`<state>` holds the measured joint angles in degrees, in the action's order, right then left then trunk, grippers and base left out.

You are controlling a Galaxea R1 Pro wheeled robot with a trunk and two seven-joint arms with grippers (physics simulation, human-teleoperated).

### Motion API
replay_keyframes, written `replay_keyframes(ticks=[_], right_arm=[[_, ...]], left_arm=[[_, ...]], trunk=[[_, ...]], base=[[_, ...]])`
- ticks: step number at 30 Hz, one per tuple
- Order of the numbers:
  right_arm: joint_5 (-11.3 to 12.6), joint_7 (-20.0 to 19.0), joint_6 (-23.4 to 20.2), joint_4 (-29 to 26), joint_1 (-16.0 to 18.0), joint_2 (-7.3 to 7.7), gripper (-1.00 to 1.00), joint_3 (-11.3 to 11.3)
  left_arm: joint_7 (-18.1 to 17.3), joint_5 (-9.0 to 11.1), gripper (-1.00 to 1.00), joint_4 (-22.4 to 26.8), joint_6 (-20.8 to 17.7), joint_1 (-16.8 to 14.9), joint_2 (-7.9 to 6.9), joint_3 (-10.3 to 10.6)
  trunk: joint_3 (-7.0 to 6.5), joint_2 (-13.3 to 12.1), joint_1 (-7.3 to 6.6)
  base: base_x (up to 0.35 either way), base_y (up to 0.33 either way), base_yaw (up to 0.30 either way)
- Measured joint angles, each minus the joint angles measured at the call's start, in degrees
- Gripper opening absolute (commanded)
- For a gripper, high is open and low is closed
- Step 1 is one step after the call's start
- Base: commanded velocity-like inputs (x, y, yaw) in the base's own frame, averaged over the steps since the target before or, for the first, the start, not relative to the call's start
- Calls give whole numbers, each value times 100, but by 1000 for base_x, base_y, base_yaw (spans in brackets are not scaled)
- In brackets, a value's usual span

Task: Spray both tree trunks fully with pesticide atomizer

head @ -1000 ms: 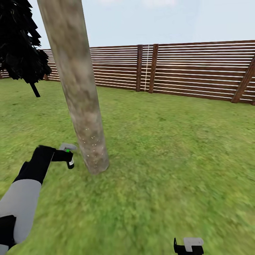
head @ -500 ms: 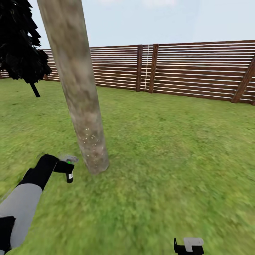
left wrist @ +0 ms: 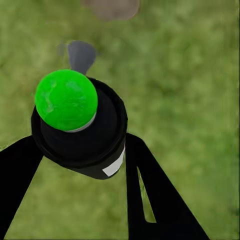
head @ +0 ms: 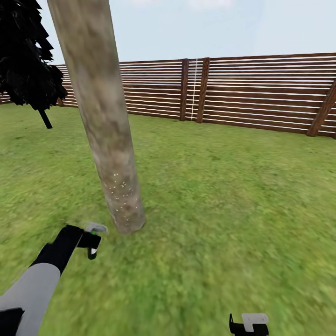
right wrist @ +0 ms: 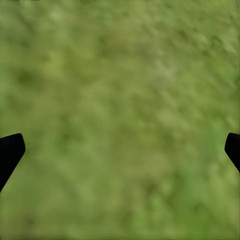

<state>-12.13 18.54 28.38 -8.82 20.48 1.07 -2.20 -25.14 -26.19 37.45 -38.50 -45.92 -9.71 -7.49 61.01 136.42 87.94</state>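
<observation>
A thick, pale grey-brown mottled tree trunk (head: 105, 126) rises from the lawn left of centre in the head view, with fine white specks near its base. My left gripper (head: 93, 241) hangs low just left of the trunk's foot, shut on the pesticide atomizer (head: 93, 249). In the left wrist view the atomizer (left wrist: 97, 145) is a black bottle with a white patch and a bright green cap, clamped between the black fingers (left wrist: 150, 200), and the trunk's foot (left wrist: 110, 7) lies just beyond. My right gripper (head: 248, 324) sits at the frame's bottom edge, open over bare grass (right wrist: 120, 100).
A brown horizontal-slat fence (head: 261, 93) runs across the back of the green lawn (head: 224, 196). A black cone-shaped cypress (head: 25, 65) stands at the far left. Open grass stretches to the right of the trunk.
My left arm has drawn down and back toward me with the atomizer, from beside the trunk's lower part to near its foot. The right gripper has stayed put.
</observation>
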Motion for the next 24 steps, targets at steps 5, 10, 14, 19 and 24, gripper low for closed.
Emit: replay_keyframes(ticks=[5, 10, 14, 19, 24], right_arm=[[0, 0, -1, -1, 0, -1, 100, 0], [0, 0, 0, -5, 0, -1, 100, 0], [-1, -3, 1, -6, 0, -15, 100, 5], [0, 5, 1, -6, 0, -18, 100, 0], [6, 9, 1, -6, 0, -19, 100, 0]], left_arm=[[985, 210, -100, -652, 494, 66, 119, -62], [1220, 461, -100, -822, 845, 100, 321, -324], [1727, 878, -100, -1015, 1413, 241, 330, -413], [2065, 985, -100, -1126, 1605, 276, 472, -425], [2118, 1377, -100, -1144, 1642, 376, 489, -755]], trunk=[[0, 0, 0], [0, 0, 0], [0, 0, 0], [0, 0, 0], [0, 0, 0]], base=[[0, 0, 0], [96, -85, 0], [188, -210, 0], [-5, -260, 0], [-68, -273, 3]])
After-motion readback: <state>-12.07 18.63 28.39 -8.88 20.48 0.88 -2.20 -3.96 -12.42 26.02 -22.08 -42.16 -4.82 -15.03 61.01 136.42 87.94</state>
